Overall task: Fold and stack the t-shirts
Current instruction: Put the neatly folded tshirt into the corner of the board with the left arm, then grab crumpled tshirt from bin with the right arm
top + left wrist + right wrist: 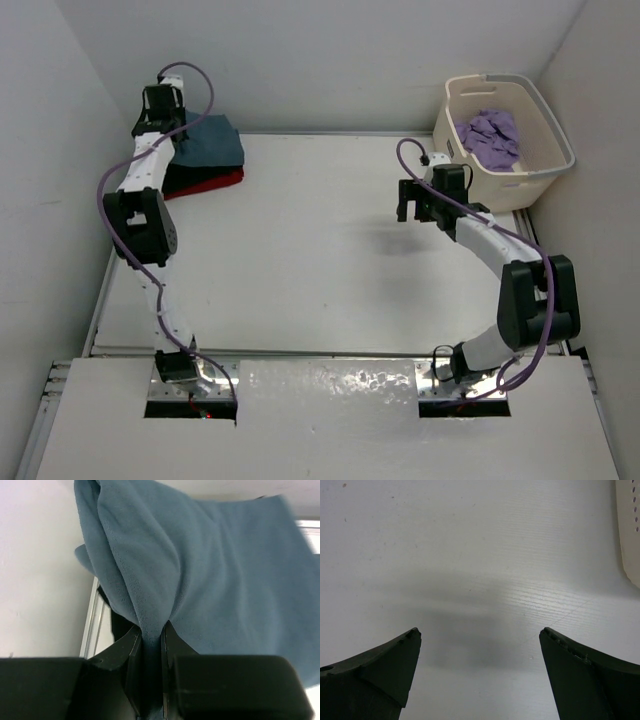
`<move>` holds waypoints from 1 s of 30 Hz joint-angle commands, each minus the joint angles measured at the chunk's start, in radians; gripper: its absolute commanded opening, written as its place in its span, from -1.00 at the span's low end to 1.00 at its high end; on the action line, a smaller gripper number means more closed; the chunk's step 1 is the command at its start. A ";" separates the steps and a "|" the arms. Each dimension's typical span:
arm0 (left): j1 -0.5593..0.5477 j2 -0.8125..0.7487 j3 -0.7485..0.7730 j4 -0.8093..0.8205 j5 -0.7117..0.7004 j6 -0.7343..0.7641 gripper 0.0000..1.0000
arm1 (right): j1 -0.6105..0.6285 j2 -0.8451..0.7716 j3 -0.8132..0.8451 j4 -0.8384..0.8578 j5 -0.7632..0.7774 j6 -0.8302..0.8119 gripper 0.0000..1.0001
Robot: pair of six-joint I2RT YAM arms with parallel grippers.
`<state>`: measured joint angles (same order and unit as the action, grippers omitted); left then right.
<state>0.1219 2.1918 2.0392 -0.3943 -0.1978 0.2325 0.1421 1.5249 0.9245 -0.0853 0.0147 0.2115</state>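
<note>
While you're looking from the top camera, your left claw (178,125) is way out at the far left corner of the surface (320,270), right on the blue-grey shirt (215,145). That shirt sits folded on top of a red shirt (215,182) that peeks out along the near edge. Over on the far right, the purple shirt (490,135) is bunched up inside the tub (545,165). Your right claw (418,205) hangs above bare surface just left of the tub, well apart from any cloth.

Left wrist view: your left claw (151,635) is pinched together on a fold of the blue-grey shirt (225,580). The cloth is drawn up into a ridge between the fingers (130,650), and the rest spreads out to the right.

Right wrist view: your right claw (480,635) is spread wide with nothing between the jaws, just white surface (470,555) and its own shadow below. A sliver of the tub (630,530) shows at the top right edge.
</note>
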 commanded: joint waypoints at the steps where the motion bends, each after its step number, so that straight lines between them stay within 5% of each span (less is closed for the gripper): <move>1: 0.031 0.011 0.027 0.063 -0.018 -0.036 -1.00 | 0.007 0.003 0.043 0.012 -0.010 -0.011 0.98; 5: 0.041 0.055 0.032 0.049 -0.068 -0.033 -1.00 | 0.007 0.007 0.047 0.009 -0.031 -0.009 0.98; 7: 0.041 0.083 0.039 0.034 -0.083 -0.030 -0.80 | 0.007 0.009 0.046 0.007 -0.032 -0.011 0.98; 8: 0.039 0.100 0.047 0.014 -0.095 -0.030 -0.60 | 0.007 0.011 0.051 0.004 -0.032 -0.011 0.98; 9: 0.041 0.108 0.062 0.003 -0.106 -0.032 -0.10 | 0.007 0.012 0.053 0.001 -0.032 -0.011 0.98; 11: 0.044 0.124 0.076 -0.029 -0.114 -0.044 0.29 | 0.007 0.009 0.056 -0.002 -0.033 -0.012 0.98; 12: 0.044 0.128 0.088 -0.035 -0.120 -0.045 0.83 | 0.007 0.008 0.056 -0.002 -0.033 -0.012 0.98; 24: 0.044 0.026 0.182 -0.077 -0.078 -0.215 0.99 | 0.007 -0.026 0.154 -0.053 0.002 -0.041 0.98; 30: 0.036 -0.133 0.092 -0.048 0.067 -0.395 0.99 | -0.031 0.064 0.463 -0.189 0.042 -0.135 0.98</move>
<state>0.1589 2.2292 2.1544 -0.5072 -0.2127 -0.0208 0.1368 1.5646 1.2324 -0.2493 0.0345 0.1406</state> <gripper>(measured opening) 0.996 0.992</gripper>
